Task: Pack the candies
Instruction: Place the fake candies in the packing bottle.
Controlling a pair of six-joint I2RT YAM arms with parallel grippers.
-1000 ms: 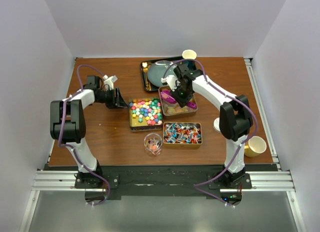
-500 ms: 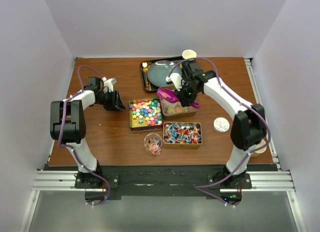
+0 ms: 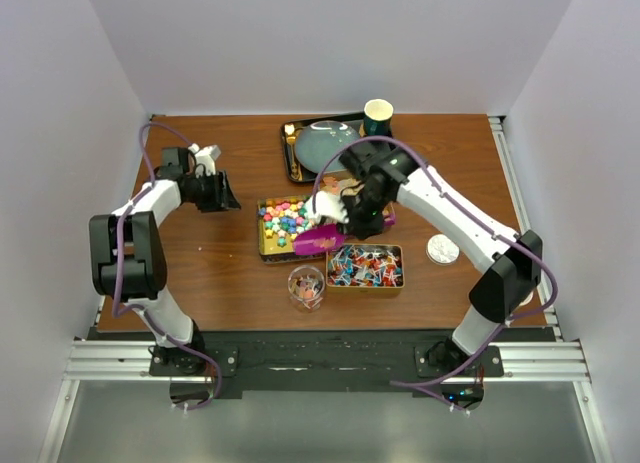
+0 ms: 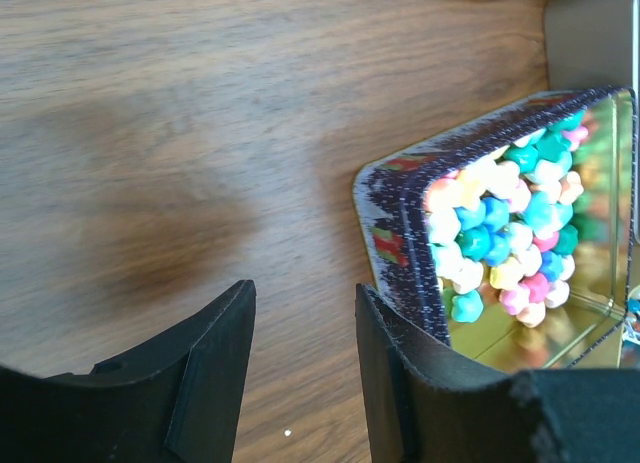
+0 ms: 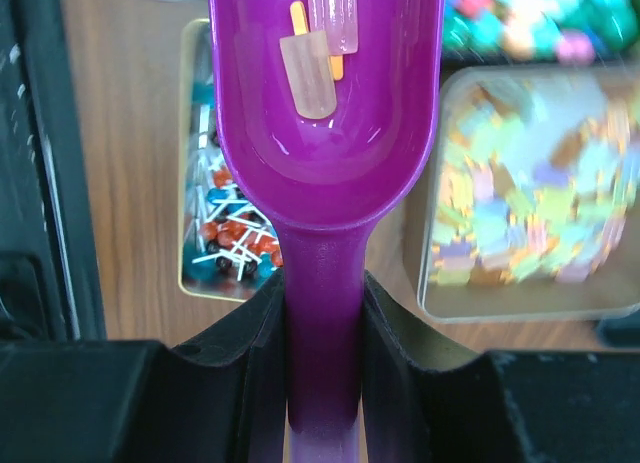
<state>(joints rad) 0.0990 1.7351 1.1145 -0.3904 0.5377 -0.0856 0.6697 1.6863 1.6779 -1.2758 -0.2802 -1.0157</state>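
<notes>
My right gripper (image 3: 360,219) is shut on the handle of the purple scoop (image 3: 318,241). The scoop hangs over the near edge of the tin of multicoloured star-shaped candies, just behind the glass cup (image 3: 306,286). In the right wrist view my gripper (image 5: 325,295) clamps the scoop (image 5: 330,163), which holds a few pale pink-orange gummies (image 5: 310,73). The gummy tin (image 5: 530,213) is at the right there and the wrapped-candy tin (image 5: 225,233) at the left. My left gripper (image 3: 216,193) is open and empty left of the star-candy tin; it also shows in the left wrist view (image 4: 302,313).
The wrapped-candy tin (image 3: 365,266) sits right of the glass. A black tray (image 3: 292,155) with a blue-grey plate (image 3: 325,143) is at the back, with a dark paper cup (image 3: 378,113) beside it. A round silver lid (image 3: 442,248) lies at the right.
My right arm lifted the scoop out of the gummy tin and swung it left and nearer, toward the glass. My left gripper drew back a little to the left.
</notes>
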